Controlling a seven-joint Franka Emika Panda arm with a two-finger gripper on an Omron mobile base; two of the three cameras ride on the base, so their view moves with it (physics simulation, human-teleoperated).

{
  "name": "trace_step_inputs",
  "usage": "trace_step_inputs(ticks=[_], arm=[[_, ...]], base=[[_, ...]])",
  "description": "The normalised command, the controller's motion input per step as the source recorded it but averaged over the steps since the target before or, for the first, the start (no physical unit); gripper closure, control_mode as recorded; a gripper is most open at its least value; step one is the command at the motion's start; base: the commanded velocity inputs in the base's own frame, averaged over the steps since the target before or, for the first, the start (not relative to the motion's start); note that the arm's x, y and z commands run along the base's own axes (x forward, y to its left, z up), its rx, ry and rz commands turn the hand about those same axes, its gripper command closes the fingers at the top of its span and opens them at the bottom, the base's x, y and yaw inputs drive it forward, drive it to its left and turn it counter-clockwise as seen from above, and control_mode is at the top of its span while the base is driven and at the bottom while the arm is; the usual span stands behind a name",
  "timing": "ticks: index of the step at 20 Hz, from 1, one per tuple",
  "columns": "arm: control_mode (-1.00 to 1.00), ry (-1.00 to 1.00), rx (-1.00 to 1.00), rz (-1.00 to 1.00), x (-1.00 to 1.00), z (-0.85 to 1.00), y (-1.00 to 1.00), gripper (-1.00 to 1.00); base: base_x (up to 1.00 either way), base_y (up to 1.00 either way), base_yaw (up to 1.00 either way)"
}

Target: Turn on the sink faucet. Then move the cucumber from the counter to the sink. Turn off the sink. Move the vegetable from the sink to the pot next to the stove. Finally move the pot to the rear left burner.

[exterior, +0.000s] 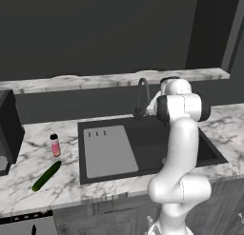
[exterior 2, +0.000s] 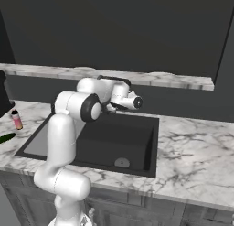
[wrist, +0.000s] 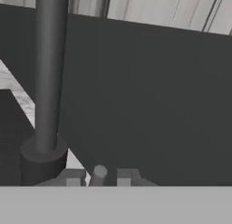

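Close in, the fingers (wrist: 98, 177) were pinched narrow around the thin lever (wrist: 99, 172) of the faucet (wrist: 46, 78), the little grey stub poking up right between them, with the tap's column and round base standing just to one side. Risky spot: so little of that lever sat between the tips that a push slightly off line could have let it slip out, and the water would have stayed off. No stream showed at the spout. A swing too wide might also have knocked the hand against the column.

Further out, the sink (exterior: 209, 155) lay dark below the arm. The cucumber (exterior: 46, 176) waited on the table (exterior: 62, 191) well to the left, near the front edge, with a pink bottle (exterior: 55, 145) just behind it, easy to topple on the later reach.
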Motion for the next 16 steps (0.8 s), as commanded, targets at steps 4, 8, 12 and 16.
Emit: trace_step_inputs(ticks=[4,8,12,16], arm=[[-1.00,0.00,0.02,0.00,0.00,-0.42,-0.69,1.00],[-1.00,0.00,0.03,0.00,0.00,-0.48,-0.68,1.00],[-1.00,0.00,0.03,0.00,0.00,-0.54,-0.69,1.00],[-1.00,0.00,0.03,0.00,-0.03,-0.58,-0.66,1.00]], base=[[0.00,0.00,0.00],[0.00,0.00,0.00],[0.00,0.00,0.00],[0.00,0.00,0.00]])
